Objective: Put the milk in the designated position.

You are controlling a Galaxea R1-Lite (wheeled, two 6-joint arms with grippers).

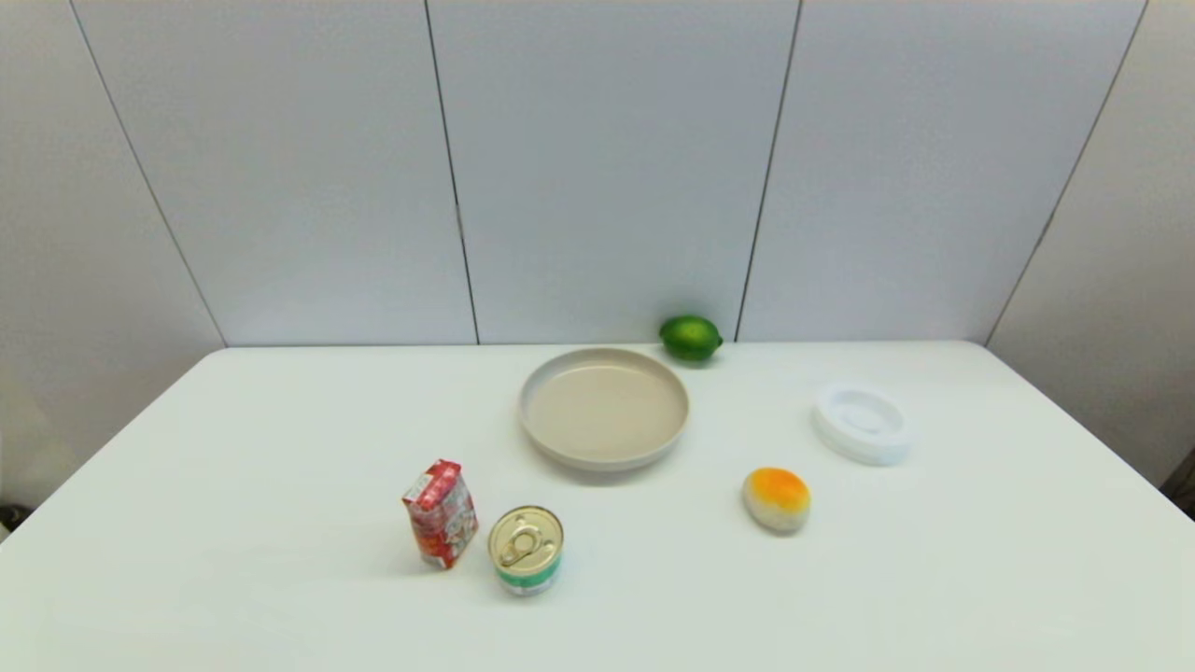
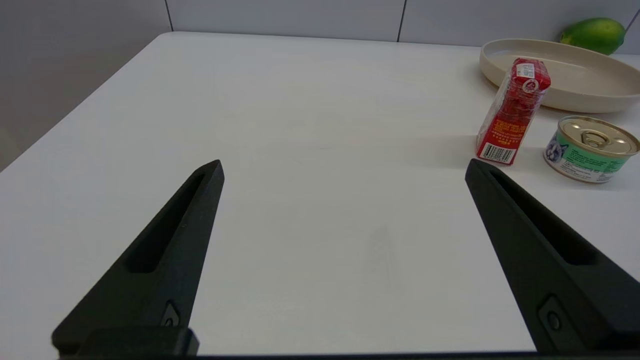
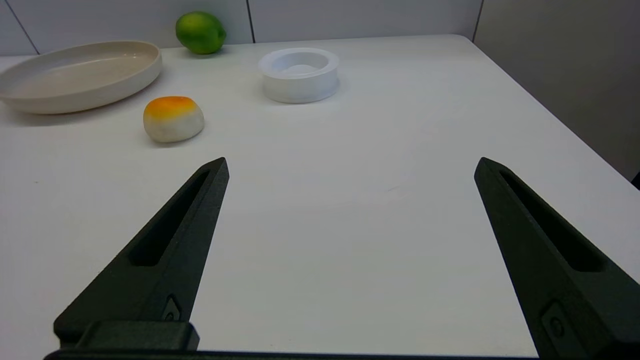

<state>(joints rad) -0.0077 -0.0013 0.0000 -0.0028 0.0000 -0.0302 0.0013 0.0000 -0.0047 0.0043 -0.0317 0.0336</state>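
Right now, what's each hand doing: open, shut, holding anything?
Left hand: open, empty, short of the milk.
Right hand: open, empty, over bare table.

It looked like a lab test cell: a bare white table stood against plain grey wall panels.
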